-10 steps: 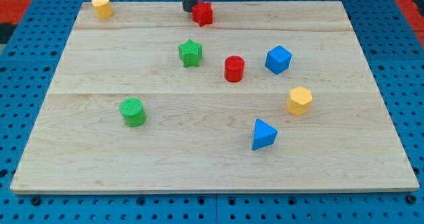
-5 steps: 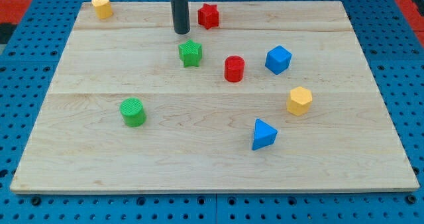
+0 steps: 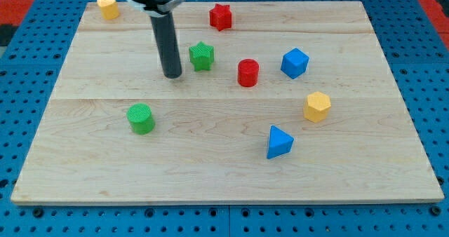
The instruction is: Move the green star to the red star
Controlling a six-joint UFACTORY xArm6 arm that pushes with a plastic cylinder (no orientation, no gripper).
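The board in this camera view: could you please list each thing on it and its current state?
my tip: down, left of green star, apart
green star: untouched
red star: near top edge
red cylinder: upright
green cylinder: upright
blue cube: resting

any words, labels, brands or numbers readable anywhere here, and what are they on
None: no text, number or logo shows on the wooden board, on any block such as the green star or the red star, or on my tip, which stands just to the view's left of the green star.
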